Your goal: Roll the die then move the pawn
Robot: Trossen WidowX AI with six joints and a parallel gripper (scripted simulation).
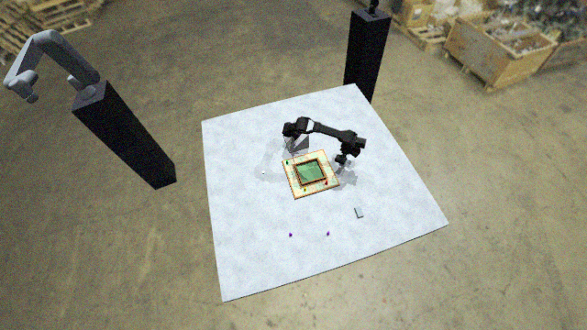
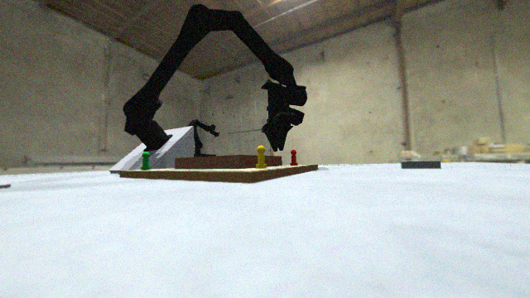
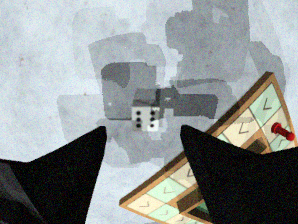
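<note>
The die lies on the white table beside the board; a pale face towards the wrist camera shows two rows of three pips. It is hidden in the top and exterior views. My gripper is open and empty, pointing down above the die, which shows between the fingertips. The red pawn stands on the board near the corner on my gripper's side. The tray, brown-rimmed with a green floor, sits empty in the board's middle.
A yellow pawn and a green pawn stand on the board. A grey block and two small purple pieces are on the table. A tiny white thing lies left of the board.
</note>
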